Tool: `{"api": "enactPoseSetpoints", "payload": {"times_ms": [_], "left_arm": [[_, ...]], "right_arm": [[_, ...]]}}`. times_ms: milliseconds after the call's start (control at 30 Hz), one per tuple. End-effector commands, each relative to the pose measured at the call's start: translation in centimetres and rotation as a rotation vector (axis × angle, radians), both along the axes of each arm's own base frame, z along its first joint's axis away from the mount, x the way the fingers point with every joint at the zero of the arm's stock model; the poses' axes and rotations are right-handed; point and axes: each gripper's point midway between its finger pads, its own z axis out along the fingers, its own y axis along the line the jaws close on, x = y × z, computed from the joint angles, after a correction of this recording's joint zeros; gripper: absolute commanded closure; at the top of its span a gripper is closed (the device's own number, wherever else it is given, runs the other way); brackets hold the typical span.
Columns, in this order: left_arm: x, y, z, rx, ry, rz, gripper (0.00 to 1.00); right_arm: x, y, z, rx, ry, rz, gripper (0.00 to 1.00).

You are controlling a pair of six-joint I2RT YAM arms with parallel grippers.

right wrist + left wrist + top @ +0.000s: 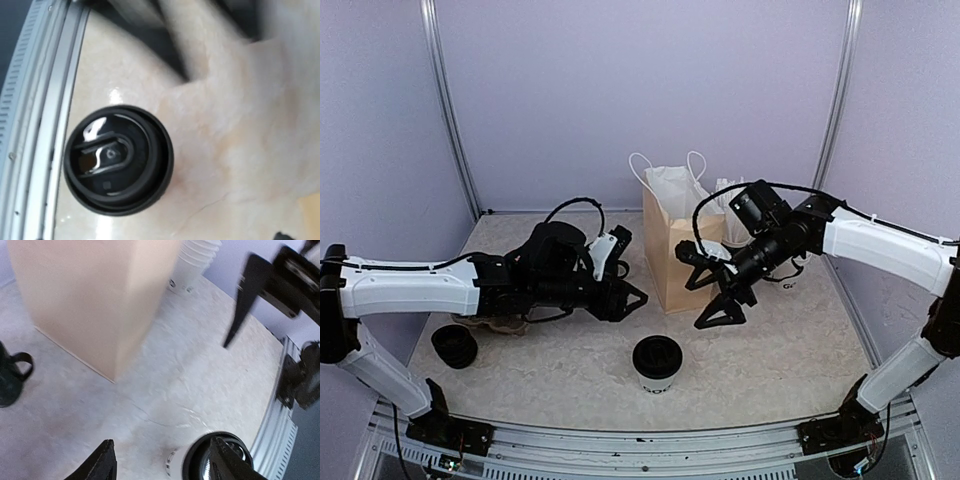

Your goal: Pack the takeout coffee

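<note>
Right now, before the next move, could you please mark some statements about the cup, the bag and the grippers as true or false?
1. The coffee cup stands upright with its lid on. True.
2. The right gripper holds the cup. False: it is open and empty, near the bag.
3. The bag lies flat. False: it stands upright.
4. A stack of lidless cups stands beside the bag. True.
5. The left gripper is shut. False: it is open and holds nothing.
</note>
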Motion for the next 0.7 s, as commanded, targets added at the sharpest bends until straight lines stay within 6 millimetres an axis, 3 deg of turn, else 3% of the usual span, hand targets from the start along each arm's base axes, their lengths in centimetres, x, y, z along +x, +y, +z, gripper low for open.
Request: {"api": "enactPoseSetpoints", "payload": {"times_ms": [0, 133, 233, 667], "left_arm": [[5.2, 4.4, 3.1, 0.027, -0.13, 0.219, 0.34], [8.3, 7.6, 6.1, -0.059, -0.158, 0.377, 0.33], [9.3, 8.7, 6.7, -0.106, -0.144, 0.428, 0.33], [8.2, 8.8, 3.5, -0.093, -0.082, 0.415, 0.35]], "right_arm": [[-1.4, 0.7, 1.0, -0.05, -0.212, 0.137, 0.01], [-3.3, 2.4, -0.9, -0.13, -0.264, 0.223, 0.01], [-5.0, 3.5, -2.6, -0.186, -0.232, 0.289, 0.01], [-5.4, 6.3, -5.6, -0.277, -0.192, 0.311, 0.01]]}}
